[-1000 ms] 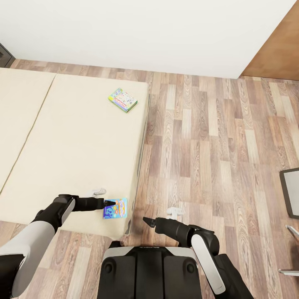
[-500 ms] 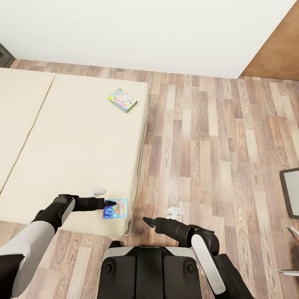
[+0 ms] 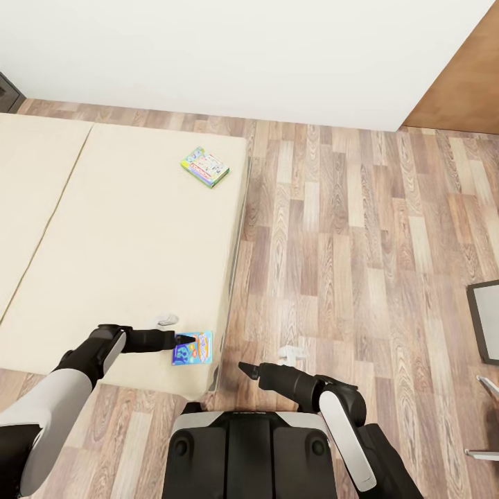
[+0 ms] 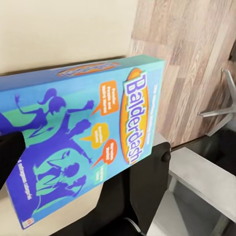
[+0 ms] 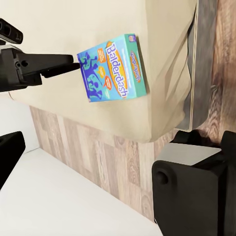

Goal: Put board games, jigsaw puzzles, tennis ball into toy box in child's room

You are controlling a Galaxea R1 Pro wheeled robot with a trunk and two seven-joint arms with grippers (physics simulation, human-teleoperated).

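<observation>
Two board games lay on the bed (image 3: 125,229): a pastel game (image 3: 205,167) near the far edge, and a blue game (image 3: 193,347) at the near corner, close to the mattress edge. The left hand (image 3: 177,339) was at the blue game's short end; in the right wrist view its dark fingers (image 5: 61,66) met the box's edge, and in the left wrist view one finger pad (image 4: 10,152) lay against the lid. It appeared clamped on that end, though whether the box was lifted clear of the mattress or only pinched in place could not be told. The right hand (image 3: 244,368) hung over the floor (image 3: 360,242) just past the bed corner, holding nothing; its fingers looked drawn together, but the view was too poor to be sure.

Judged from this, the step in hand was the pickup of the first bed game. Next would come a clean lift with the thin box kept level so it did not pivot out of the end grip, then a turn away toward the counter and toy box, with the pastel game left to fetch after.
</observation>
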